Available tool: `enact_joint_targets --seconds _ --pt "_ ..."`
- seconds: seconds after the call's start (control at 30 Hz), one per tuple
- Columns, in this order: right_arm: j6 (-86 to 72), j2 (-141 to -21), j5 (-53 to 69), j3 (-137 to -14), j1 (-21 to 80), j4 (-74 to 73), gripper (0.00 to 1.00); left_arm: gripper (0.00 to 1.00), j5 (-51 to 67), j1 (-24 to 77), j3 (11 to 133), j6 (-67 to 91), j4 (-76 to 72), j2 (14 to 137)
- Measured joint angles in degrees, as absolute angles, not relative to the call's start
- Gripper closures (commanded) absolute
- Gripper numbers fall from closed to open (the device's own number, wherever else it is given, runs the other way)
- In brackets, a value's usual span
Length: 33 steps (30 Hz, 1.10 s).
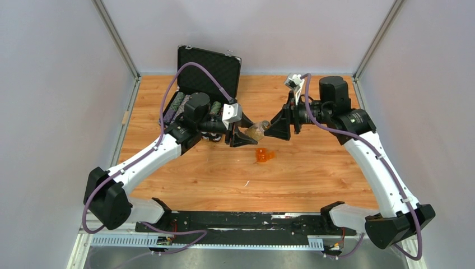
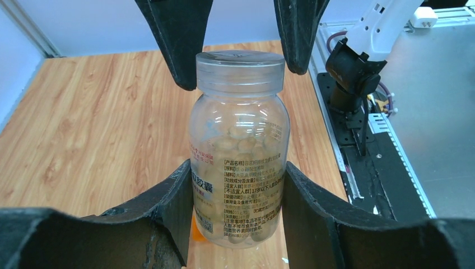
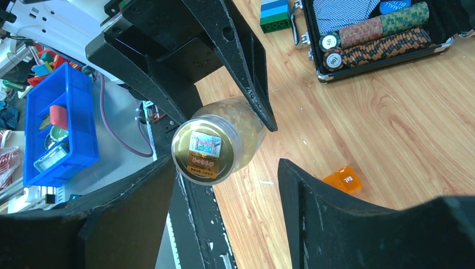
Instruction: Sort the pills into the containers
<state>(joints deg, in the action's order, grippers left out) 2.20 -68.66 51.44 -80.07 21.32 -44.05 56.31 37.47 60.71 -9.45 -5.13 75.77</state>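
**A:** So we've got the bottle held up over the table, with the left gripper clamped on its body. The right gripper has its jaws apart on either side of the cap, and as far as we can see it isn't squeezing. The orange box sits on the wood just below the bottle, a bit toward the arm bases.

**B:** Our worry is that the bottle lies sideways, cap toward the right arm. If we twist the cap off like this, the pills could pour onto the table instead of into the box. And if the left grip's too light, the bottle just spins with the cap.

**A:** The gap also looks wider on one side of the cap, so closing might shove the bottle.

**B:** Only the right wrist view shows that gap, plus the sticker on the cap. The left wrist view gives us the pill level and the label. The top view is the only one that shows bottle versus box properly, with the case behind.
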Motion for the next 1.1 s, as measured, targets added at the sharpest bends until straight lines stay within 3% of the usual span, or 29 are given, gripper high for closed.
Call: enact_joint_targets --seconds 0.43,0.7,0.77,1.0,1.1 --pt "-2.2 -67.7 44.5 -77.6 26.2 -34.9 0.63 1.0 54.8 37.3 60.7 -8.8 -5.1 76.3" --pt "-11.5 -67.7 34.0 -77.6 28.6 -32.6 0.65 1.0 51.9 36.8 60.7 -8.2 -5.5 76.4" --pt "-16.8 -67.7 29.0 -77.6 29.6 -31.9 0.59 1.0 50.2 36.8 60.7 -7.9 -5.8 76.4" --pt "-34.0 -67.9 13.6 -77.6 31.7 -30.9 0.14 1.0 43.0 37.3 60.5 -9.0 -6.7 76.3" --pt "-35.5 -67.8 10.4 -77.8 31.8 -30.2 0.07 1.0 41.0 37.4 60.3 -9.6 -6.6 76.3"
